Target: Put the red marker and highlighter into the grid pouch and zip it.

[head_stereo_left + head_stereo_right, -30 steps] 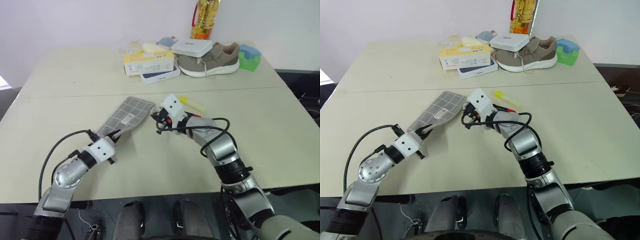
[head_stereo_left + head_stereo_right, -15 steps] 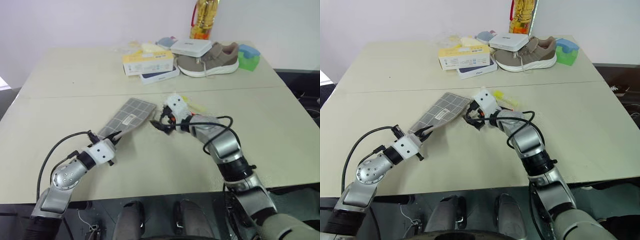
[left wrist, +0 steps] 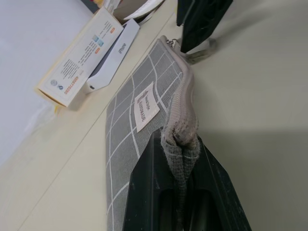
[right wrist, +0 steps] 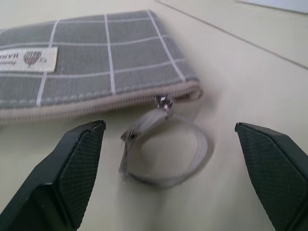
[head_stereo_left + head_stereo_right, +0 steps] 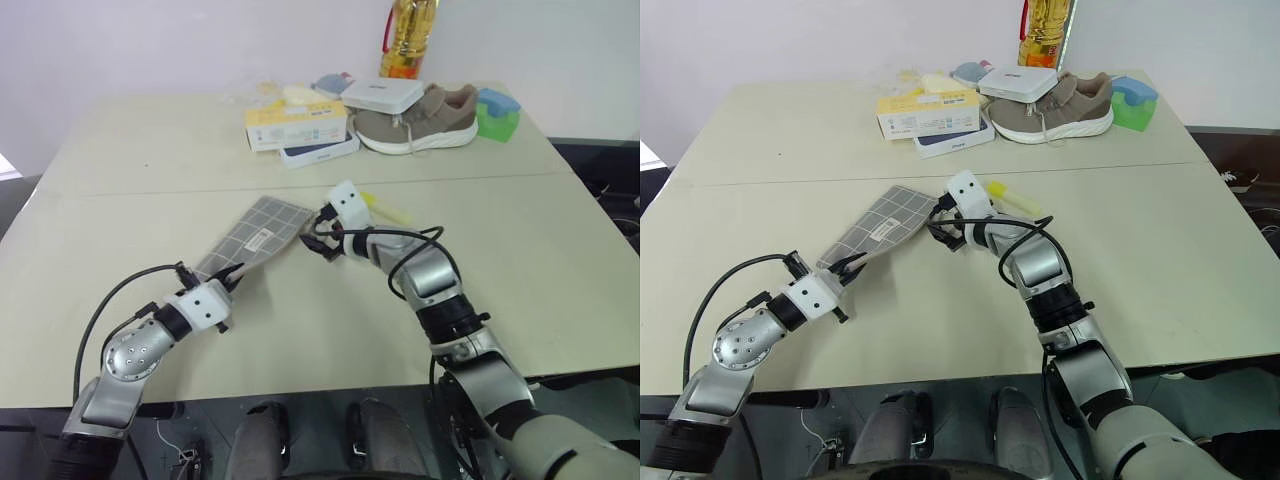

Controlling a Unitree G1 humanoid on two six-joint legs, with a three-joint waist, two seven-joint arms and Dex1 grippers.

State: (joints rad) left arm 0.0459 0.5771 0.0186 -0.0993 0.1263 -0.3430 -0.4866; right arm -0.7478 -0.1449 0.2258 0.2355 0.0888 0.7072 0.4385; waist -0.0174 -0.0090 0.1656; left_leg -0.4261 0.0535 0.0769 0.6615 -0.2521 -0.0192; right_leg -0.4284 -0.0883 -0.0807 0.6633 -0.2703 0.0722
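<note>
Grid pouch (image 5: 252, 236): tilted over the surface near its centre, zipper edge closed, strap loop (image 4: 163, 151) lying beside the pull at the far end. Left gripper (image 3: 180, 192): clamped on the near end of the pouch. Right gripper (image 4: 168, 171): jaws nearly shut a second ago, now spread wide, empty, and advanced to straddle the strap loop without touching it. Highlighter (image 5: 1012, 199): on the surface just beyond the right gripper, outside the pouch. Red marker: not discernible. Assessment: the widened jaws suggest a grasp of the pull to unzip; neither pen appears loaded yet.
</note>
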